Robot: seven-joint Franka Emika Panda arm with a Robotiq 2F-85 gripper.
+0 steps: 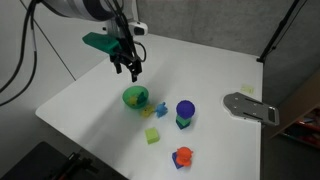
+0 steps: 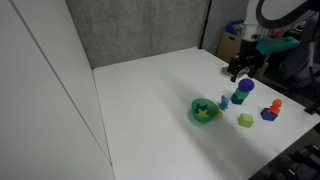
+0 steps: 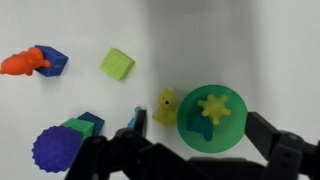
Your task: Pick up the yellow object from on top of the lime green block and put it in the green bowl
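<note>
The green bowl [image 3: 228, 135] holds the knobbly pale-yellow object [image 3: 213, 108] and a small teal piece. The lime green block [image 3: 116, 64] stands apart from the bowl with nothing on top. My gripper [image 3: 199, 121] hangs above the bowl, open and empty, with one finger on each side of it. In both exterior views the gripper [image 1: 128, 68] [image 2: 236, 72] is well above the table, over the bowl [image 1: 135, 97] [image 2: 205, 111]. The lime block [image 1: 152, 135] [image 2: 245, 120] also shows there.
A yellow bear piece [image 3: 165, 108] with a blue piece lies against the bowl. A purple ball [image 3: 55, 148] sits on a darker green block. An orange and blue toy [image 3: 30, 62] lies farther off. A grey metal plate [image 1: 250, 106] is at the table edge.
</note>
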